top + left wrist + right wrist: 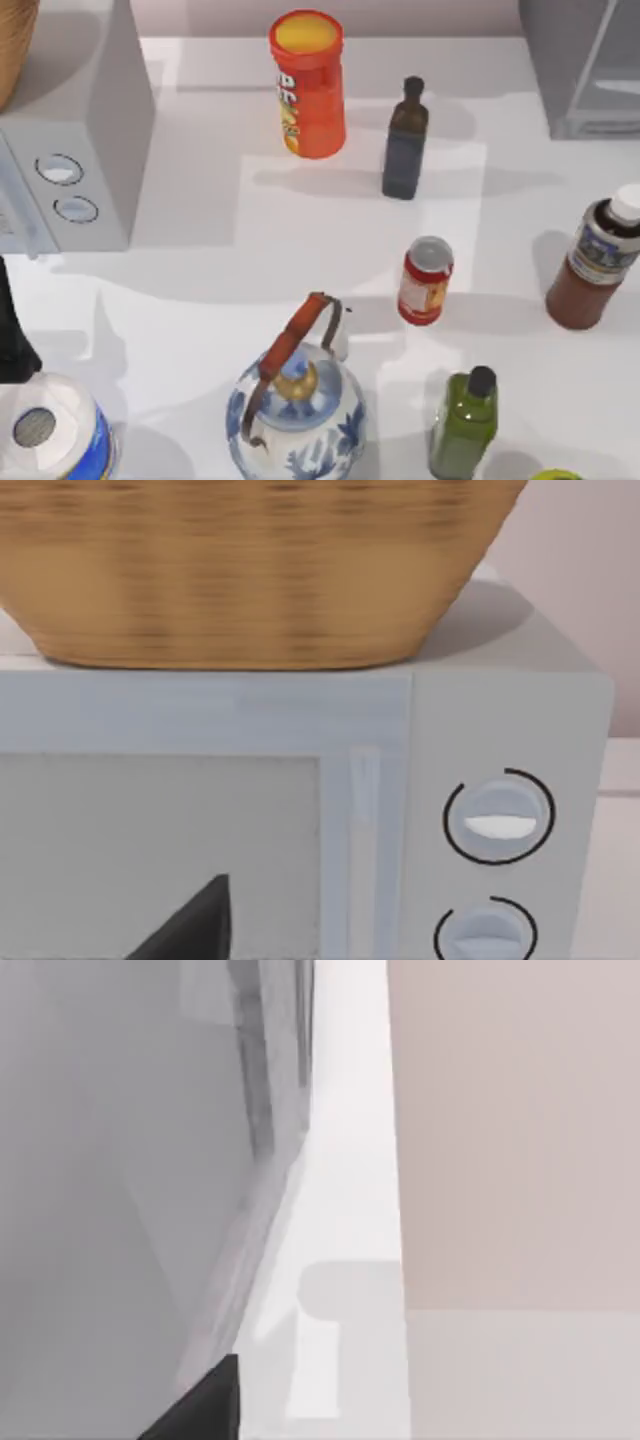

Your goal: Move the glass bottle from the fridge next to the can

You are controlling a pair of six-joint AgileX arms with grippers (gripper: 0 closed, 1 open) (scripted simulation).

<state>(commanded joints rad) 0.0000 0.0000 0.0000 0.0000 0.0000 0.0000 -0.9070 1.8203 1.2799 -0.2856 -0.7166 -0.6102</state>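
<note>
Top view: the glass bottle [593, 262] stood upright on the white table [200, 290] at its right side, outside the fridge [585, 65], which occupied the far right corner. The can [425, 281] stood to the left of the bottle, apart from it, near the table's middle. Beyond the can were a dark slim bottle [404, 140] and an orange-red tube with a yellow lid [308, 84]; nearer the front edge were a green bottle [463, 423] and a blue-and-white teapot [297, 410]. A white box with two round dials [70, 150] sat at the left side, and a roll of paper [45, 435] lay at the front left corner.

Left wrist view: the left gripper [190, 930] appeared as a dark tip before the dialled box, which carried a woven basket [250, 570]; whether its fingers were spread or closed cannot be told.

Right wrist view: the right gripper [200, 1405] appeared as a dark tip close to the fridge's grey wall; its finger state likewise cannot be told.
</note>
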